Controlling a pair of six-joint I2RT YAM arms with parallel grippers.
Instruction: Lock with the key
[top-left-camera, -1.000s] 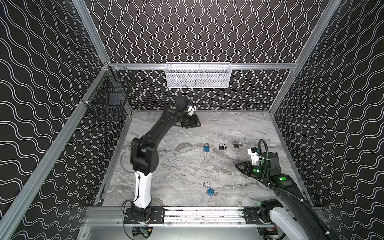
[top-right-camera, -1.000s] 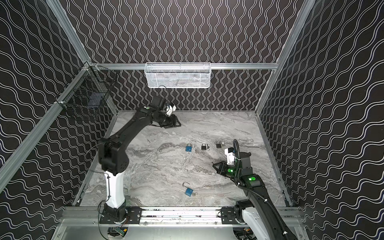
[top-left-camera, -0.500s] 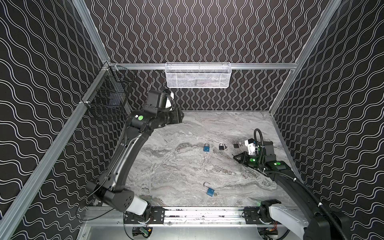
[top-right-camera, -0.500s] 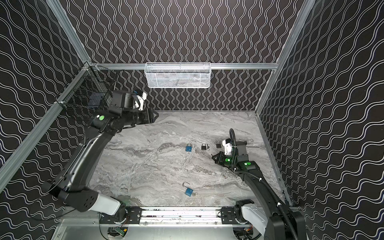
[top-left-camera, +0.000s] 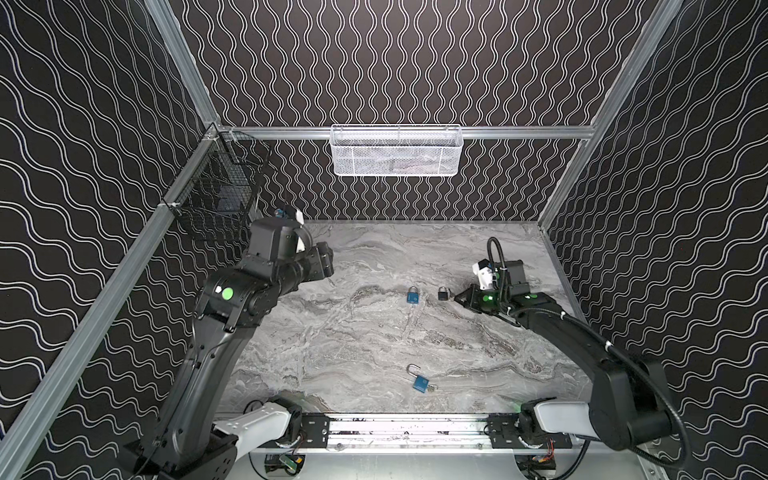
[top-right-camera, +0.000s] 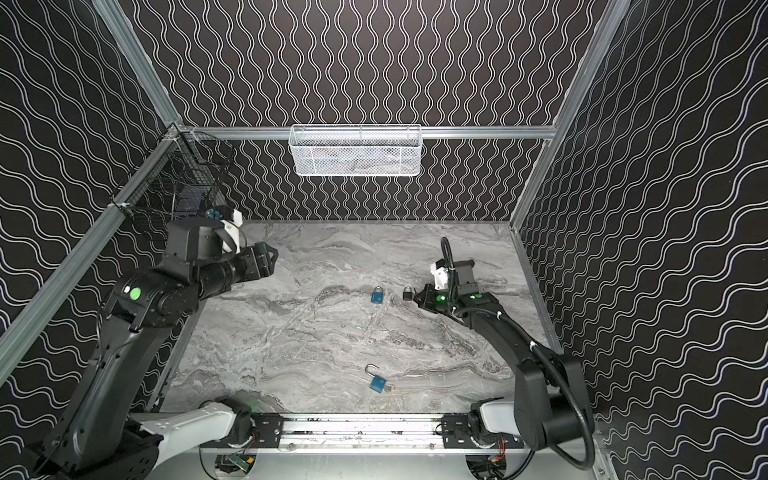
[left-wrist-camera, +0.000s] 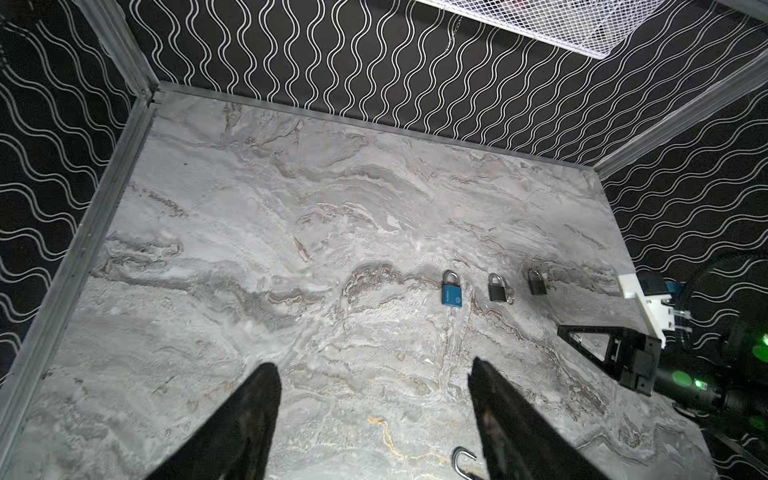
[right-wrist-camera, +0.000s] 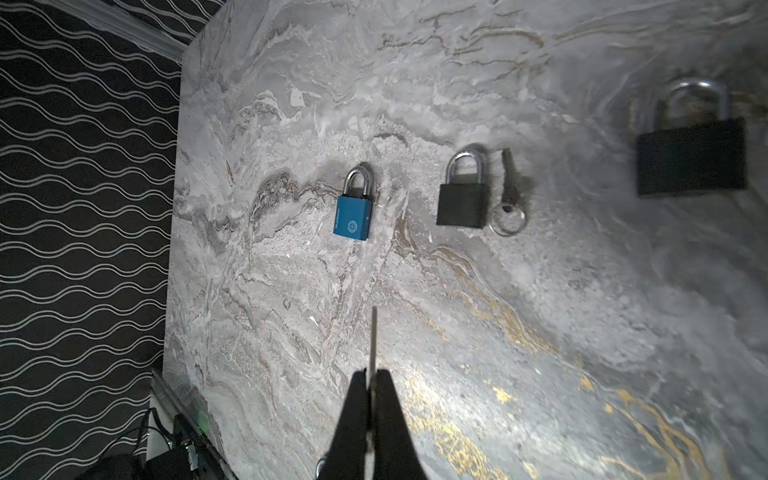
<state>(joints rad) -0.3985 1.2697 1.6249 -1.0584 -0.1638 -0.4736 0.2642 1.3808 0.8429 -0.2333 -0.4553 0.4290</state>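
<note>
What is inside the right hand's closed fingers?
A thin metal key, seen edge-on, sticks out of the shut right hand. The fingers cover its head, so that part cannot be seen.

**Even light above, patchy at the wrist**

Both top views are bright and sharp, with soft shadows on the grey marble tabletop (top-left-camera: 353, 332). In the right wrist view a bright patch lies at 6 o'clock, the corners are dim, and the black padlock with a steel shackle (right-wrist-camera: 692, 158) at 2 o'clock is blurred.
</note>
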